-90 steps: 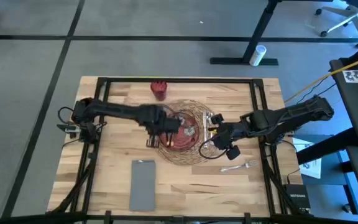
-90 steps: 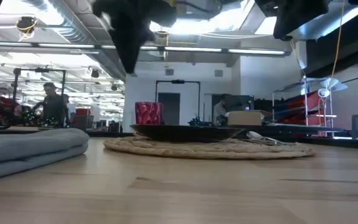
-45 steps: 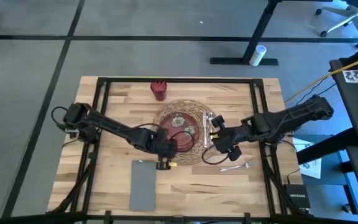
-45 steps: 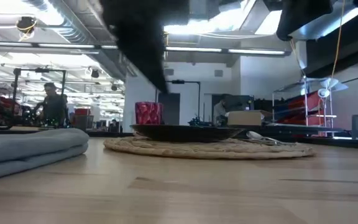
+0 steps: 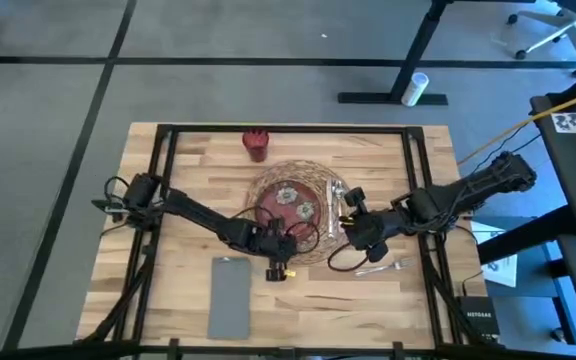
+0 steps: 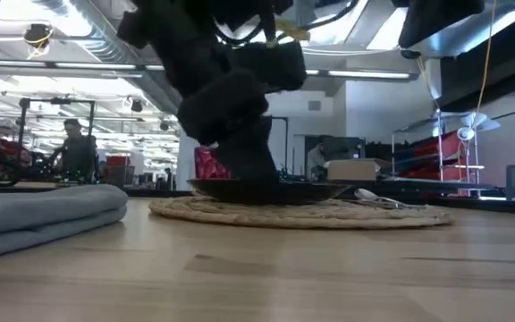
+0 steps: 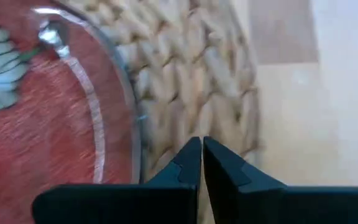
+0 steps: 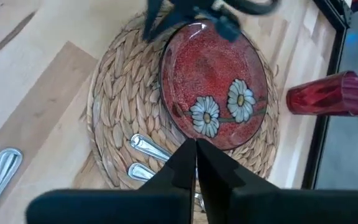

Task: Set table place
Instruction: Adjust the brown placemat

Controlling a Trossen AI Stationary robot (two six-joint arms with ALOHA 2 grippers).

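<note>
Two dark jointed arms w/ looping black cables, yellow bits near wrists, each hand w/ tapered black fingers point(image 7: 188, 163)

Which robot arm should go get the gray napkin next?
The left, probably. Its tool hangs at the woven mat's near edge, right beside the gray napkin. The right tool sits to the right of the red plate, by the cutlery.

The plate point(image 5: 291, 200) sits on the mat point(image 5: 264, 188), cup point(image 5: 256, 144) behind, napkin point(image 5: 231, 296) front-left, fork point(image 5: 385, 267) front-right.
</note>
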